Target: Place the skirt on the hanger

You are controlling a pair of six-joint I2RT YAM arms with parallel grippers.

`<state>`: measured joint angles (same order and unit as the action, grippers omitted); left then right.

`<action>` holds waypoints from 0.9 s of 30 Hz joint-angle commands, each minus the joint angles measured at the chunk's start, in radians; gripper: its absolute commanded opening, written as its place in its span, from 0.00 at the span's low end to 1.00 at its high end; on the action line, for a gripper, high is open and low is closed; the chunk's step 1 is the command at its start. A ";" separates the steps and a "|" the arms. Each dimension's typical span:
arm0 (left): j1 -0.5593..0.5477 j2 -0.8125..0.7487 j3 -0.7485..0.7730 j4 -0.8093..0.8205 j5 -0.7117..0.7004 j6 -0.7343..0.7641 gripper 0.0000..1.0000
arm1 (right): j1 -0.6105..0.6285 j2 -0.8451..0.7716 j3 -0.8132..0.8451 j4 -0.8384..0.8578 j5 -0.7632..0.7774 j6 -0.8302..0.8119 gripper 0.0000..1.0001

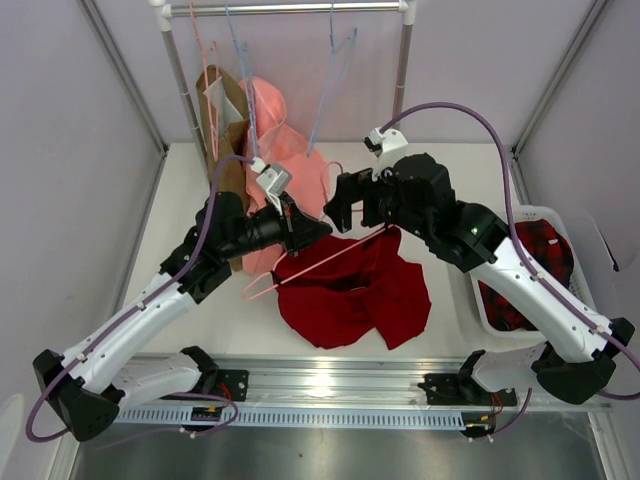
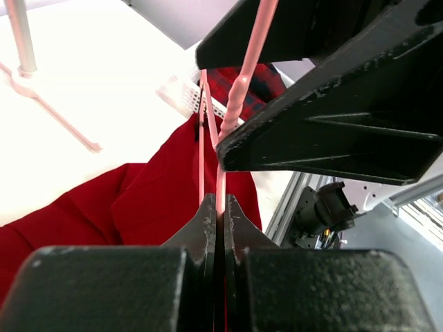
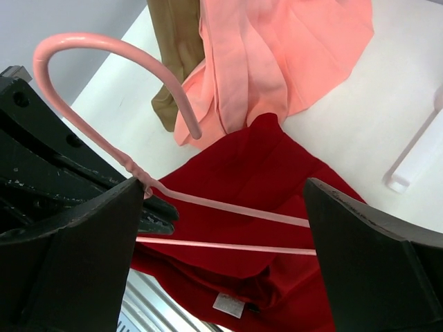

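Note:
The dark red skirt hangs from the pale pink hanger in front of the arms, its white label at the near edge. The pale pink hanger is held tilted just above it. My left gripper is shut on the hanger's wire below the neck. My right gripper is open wide, and its jaws straddle the hanger's neck without closing on it. Both hanger arms cross over the skirt in the right wrist view. The hook is free.
A clothes rail at the back carries light blue hangers, a salmon-pink garment and a brown garment. A white basket with red-and-black plaid cloth stands at the right.

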<state>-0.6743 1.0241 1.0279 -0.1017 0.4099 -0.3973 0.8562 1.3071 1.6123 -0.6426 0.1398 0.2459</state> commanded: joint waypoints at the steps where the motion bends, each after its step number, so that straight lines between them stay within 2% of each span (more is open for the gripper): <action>1: 0.016 -0.058 0.008 -0.021 -0.109 -0.028 0.00 | -0.020 -0.034 -0.002 -0.026 0.093 -0.014 0.99; 13: 0.093 -0.093 0.073 -0.220 -0.261 -0.089 0.00 | -0.065 -0.043 0.015 -0.037 0.084 0.024 0.99; 17: 0.101 -0.084 0.158 -0.341 -0.393 -0.097 0.00 | -0.132 -0.026 0.044 -0.060 0.052 0.065 0.99; 21: 0.104 -0.082 0.199 -0.372 -0.479 -0.089 0.00 | -0.204 0.053 0.118 -0.077 0.007 0.089 0.99; 24: 0.110 -0.046 0.265 -0.398 -0.511 -0.094 0.00 | -0.206 0.119 0.211 -0.115 0.018 0.090 0.97; 27: 0.124 0.010 0.319 -0.392 -0.556 -0.104 0.00 | -0.207 0.161 0.236 -0.114 0.020 0.096 0.95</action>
<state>-0.5735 0.9966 1.2480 -0.5274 -0.0612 -0.4725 0.6479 1.4437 1.7912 -0.7406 0.1680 0.3252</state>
